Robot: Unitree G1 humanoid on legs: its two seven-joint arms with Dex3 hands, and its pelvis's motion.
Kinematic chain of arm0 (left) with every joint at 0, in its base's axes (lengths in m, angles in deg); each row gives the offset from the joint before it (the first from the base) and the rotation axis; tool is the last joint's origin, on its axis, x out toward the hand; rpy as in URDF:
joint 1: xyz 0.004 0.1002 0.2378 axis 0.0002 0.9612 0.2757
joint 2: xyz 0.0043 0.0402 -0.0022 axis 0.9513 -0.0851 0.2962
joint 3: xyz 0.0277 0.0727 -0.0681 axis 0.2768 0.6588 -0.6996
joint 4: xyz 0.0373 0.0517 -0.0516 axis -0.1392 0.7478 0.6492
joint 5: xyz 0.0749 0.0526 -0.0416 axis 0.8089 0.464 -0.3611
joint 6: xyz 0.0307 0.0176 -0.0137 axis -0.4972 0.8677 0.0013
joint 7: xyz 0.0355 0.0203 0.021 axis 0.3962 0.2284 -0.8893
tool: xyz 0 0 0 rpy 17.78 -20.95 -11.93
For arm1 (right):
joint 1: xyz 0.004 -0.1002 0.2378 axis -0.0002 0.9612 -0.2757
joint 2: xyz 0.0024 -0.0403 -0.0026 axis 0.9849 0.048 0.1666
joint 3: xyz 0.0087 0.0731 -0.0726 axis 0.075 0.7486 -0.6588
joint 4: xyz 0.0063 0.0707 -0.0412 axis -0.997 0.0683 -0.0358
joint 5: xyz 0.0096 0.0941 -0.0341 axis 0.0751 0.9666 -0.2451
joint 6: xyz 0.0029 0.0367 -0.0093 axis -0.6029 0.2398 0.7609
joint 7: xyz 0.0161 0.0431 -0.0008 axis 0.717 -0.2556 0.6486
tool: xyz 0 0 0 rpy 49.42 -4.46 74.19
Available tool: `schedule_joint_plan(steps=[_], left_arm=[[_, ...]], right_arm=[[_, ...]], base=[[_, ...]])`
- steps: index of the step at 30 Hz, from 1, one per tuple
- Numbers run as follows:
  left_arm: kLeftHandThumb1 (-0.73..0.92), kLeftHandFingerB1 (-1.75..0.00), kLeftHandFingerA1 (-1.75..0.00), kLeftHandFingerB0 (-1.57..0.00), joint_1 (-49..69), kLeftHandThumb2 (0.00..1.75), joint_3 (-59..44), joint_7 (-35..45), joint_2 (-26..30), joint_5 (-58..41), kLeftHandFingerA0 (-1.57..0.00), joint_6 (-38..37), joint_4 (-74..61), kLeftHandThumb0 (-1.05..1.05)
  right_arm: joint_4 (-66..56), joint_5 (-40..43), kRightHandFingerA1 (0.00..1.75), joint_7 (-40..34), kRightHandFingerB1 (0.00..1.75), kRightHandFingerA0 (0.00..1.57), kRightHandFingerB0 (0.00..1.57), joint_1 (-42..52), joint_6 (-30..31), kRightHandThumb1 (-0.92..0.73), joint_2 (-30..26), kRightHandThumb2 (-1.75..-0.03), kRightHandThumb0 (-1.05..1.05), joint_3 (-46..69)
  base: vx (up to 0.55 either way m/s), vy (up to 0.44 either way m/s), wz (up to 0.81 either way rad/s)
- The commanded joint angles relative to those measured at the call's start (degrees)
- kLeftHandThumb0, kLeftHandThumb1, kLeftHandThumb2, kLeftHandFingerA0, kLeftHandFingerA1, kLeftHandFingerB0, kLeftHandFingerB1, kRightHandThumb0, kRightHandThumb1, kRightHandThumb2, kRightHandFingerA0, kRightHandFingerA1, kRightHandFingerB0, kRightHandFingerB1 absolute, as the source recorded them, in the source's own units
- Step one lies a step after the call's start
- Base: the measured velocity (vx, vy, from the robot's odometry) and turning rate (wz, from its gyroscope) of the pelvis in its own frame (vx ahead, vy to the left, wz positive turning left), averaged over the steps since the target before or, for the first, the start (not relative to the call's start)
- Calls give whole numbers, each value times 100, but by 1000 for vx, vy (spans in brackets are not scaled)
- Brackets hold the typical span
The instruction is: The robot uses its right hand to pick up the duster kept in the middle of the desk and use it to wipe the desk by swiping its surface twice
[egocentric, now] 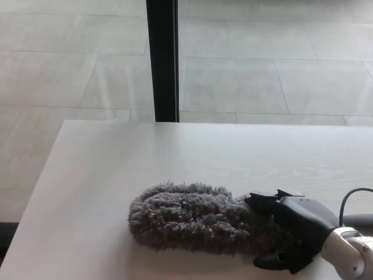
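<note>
A grey fluffy duster (192, 217) lies across the near middle of the pale desk (116, 157), its head pointing left. A short piece of its grey handle (360, 220) shows at the right edge. My right hand (294, 230) comes in from the lower right and sits over the right end of the fluffy head. Its fingers (263, 201) lie over the far side and the thumb (270, 261) stands off the near side, so the hand is still open around the duster. That end of the head is hidden under the hand. My left hand does not show.
A black vertical post (162, 58) stands behind the desk's far edge, with a tiled floor (262, 70) beyond. The desk's left edge runs diagonally down to the lower left corner.
</note>
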Motion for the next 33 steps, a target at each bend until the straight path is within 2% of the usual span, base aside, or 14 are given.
schedule_joint_plan(steps=[1,5,6,8,9,10,14,15,17,20,25,26,27,33], left_arm=[[41,-58,-68,-53,-57,80,99,7,303,-4,-65,-165,119,-54],[41,-58,-69,-52,-104,79,-5,138,267,-144,-66,-126,138,-52],[55,-47,-61,-63,-76,57,76,88,259,-53,-72,-212,125,-49],[55,-47,-61,-63,-73,57,85,84,253,-47,-72,-224,125,-49],[57,-47,-60,-62,-65,57,111,33,251,-17,-72,-220,120,-50],[56,-47,-62,-61,-78,55,41,58,242,-98,-72,-157,124,-47],[58,-47,-62,-58,-53,57,132,7,236,1,-74,-246,100,-49],[60,-47,-61,-60,-63,58,189,47,255,51,-72,-215,113,-50],[60,-48,-61,-61,-82,58,166,56,244,15,-74,-185,122,-50],[61,-49,-60,-59,-96,58,130,79,226,-44,-72,-133,125,-46],[64,-51,-62,-56,-106,59,101,138,221,-87,-71,-144,133,-47],[61,-52,-63,-54,-117,60,59,176,222,-133,-71,-123,148,-47],[66,-50,-59,-57,-89,59,191,95,240,17,-74,-213,141,-48],[65,-56,-63,-66,-128,59,41,328,242,-176,-75,-142,140,-43]], right_arm=[[966,-2206,72,-1435,43,9,30,-172,-12,-71,-413,-61,-47,-1083],[1195,-2415,87,-2122,55,32,40,-226,-317,-66,-503,-64,-33,-1323],[1379,-2644,133,-2794,69,56,51,-253,-512,-70,-564,-66,-35,-1493],[1453,-2663,133,-2936,69,56,51,-290,-544,-70,-569,-66,-35,-1564],[1657,-2731,164,-3405,96,66,56,-314,-754,-82,-573,-66,-41,-1669],[1767,-2805,171,-3692,104,73,53,-337,-860,-85,-589,-67,-42,-1762],[1899,-2787,175,-3940,120,77,53,-373,-997,-87,-609,-69,-41,-1862],[1934,-2864,175,-4521,122,92,67,-327,-1049,-79,-604,-74,-37,-1894],[1966,-2872,175,-4747,147,91,62,-279,-974,-77,-583,-85,-35,-1909],[2063,-2878,175,-5316,154,94,61,-167,-1002,-72,-515,-93,-30,-1944],[2096,-2824,175,-5430,148,98,64,-112,-1037,-66,-465,-90,-30,-1984],[2134,-2801,175,-5434,138,122,65,-117,-1116,-63,-455,-92,-25,-2007],[2153,-2755,175,-5343,156,97,53,-114,-1200,-68,-453,-85,-29,-2017],[2202,-2969,175,-5775,147,99,66,-6,-1330,-69,-306,-85,-35,-2376]], base=[[0,0,0],[0,0,0],[0,0,0],[0,0,0],[0,0,0],[0,0,0],[0,0,0],[0,0,0],[0,0,0],[0,0,0],[0,0,0],[0,0,0],[0,0,0],[0,0,0]])
